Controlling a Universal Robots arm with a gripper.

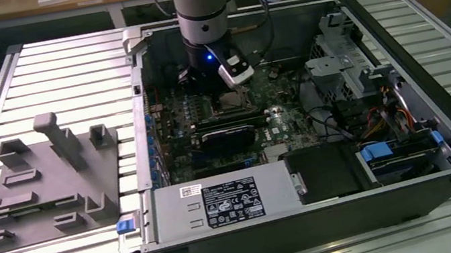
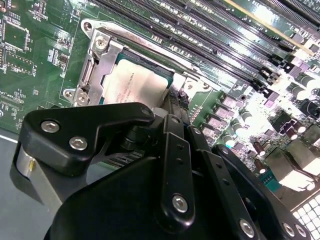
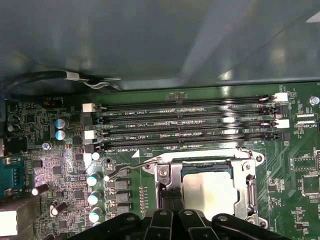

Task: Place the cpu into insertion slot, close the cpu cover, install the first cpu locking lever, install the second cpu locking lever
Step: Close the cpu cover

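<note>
The cpu (image 3: pixel 210 197) (image 2: pixel 135 85), with its pale metallic face, lies in the insertion slot (image 1: pixel 231 103) on the green motherboard. The silver cpu cover (image 3: pixel 246 192) (image 2: pixel 95 62) lies flat around it as a frame. A thin wire locking lever (image 3: pixel 150 162) (image 2: pixel 150 37) runs along the socket's side by the memory slots, and its bent end sticks out past the socket corner. My gripper (image 3: pixel 170 200) (image 2: pixel 175 100) (image 1: pixel 227 94) is shut, holds nothing, and has its tips down at the socket's edge beside the cpu.
Long black memory slots (image 3: pixel 185 125) lie just beyond the socket. A black card (image 1: pixel 227 136), the power supply (image 1: pixel 210 203), a drive cage (image 1: pixel 347 60) and cables crowd the open case. A grey fixture (image 1: pixel 44 182) sits on the slatted table at the exterior view's left.
</note>
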